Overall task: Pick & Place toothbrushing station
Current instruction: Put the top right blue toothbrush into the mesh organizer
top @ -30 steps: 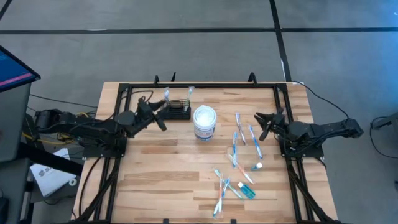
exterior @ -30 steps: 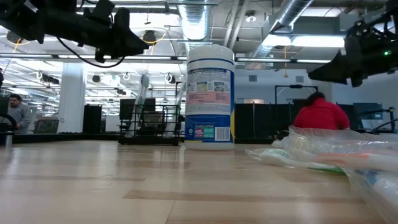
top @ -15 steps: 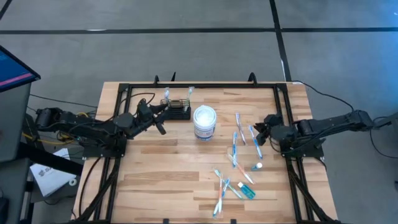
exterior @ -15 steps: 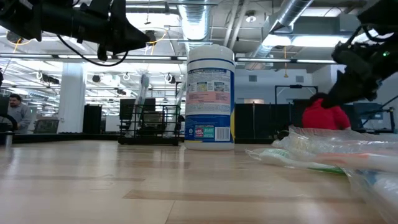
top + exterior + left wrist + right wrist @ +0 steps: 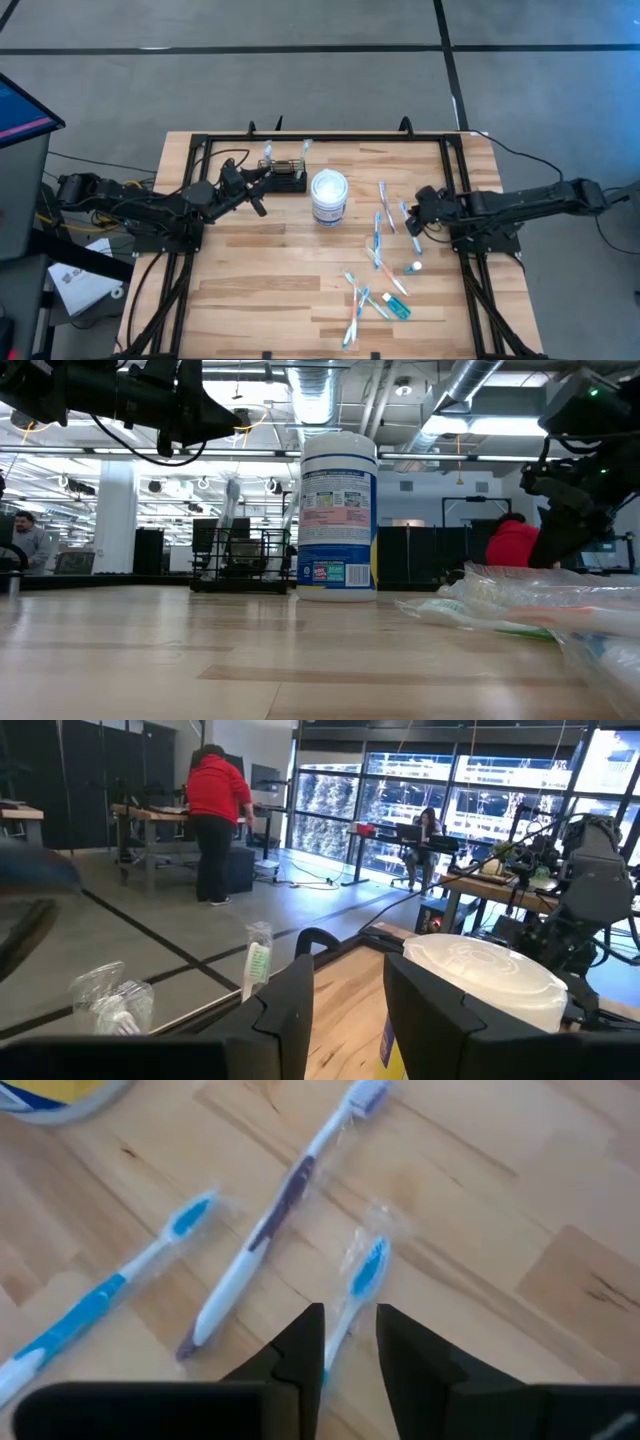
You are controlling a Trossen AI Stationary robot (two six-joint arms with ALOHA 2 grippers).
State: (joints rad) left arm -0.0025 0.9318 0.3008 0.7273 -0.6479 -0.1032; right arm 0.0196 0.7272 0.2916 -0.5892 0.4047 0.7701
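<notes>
Hovering: right gripper (image 5: pixel 348 1342) low over the table's right side, fingers (image 5: pixel 300 1338) spread a little around a wrapped blue toothbrush (image 5: pixel 362 1285), not pinching it.
Beside it: purple toothbrush (image 5: pixel 265 1230) and another blue toothbrush (image 5: pixel 120 1285), apart on the wood.
Left gripper (image 5: pixel 258 180): raised at far left, fingers slightly apart, holding nothing.
Toothbrushing station (image 5: pixel 287 178): far edge, just left of the white tub (image 5: pixel 329 196).

Place: open-plan robotics lab
Ceiling: exposed ducts (image 5: pixel 320 400) above the white tub (image 5: pixel 338 518)
Beyond tub: desks (image 5: pixel 150 815), person (image 5: pixel 217 820), big windows (image 5: pixel 450 795)
</notes>
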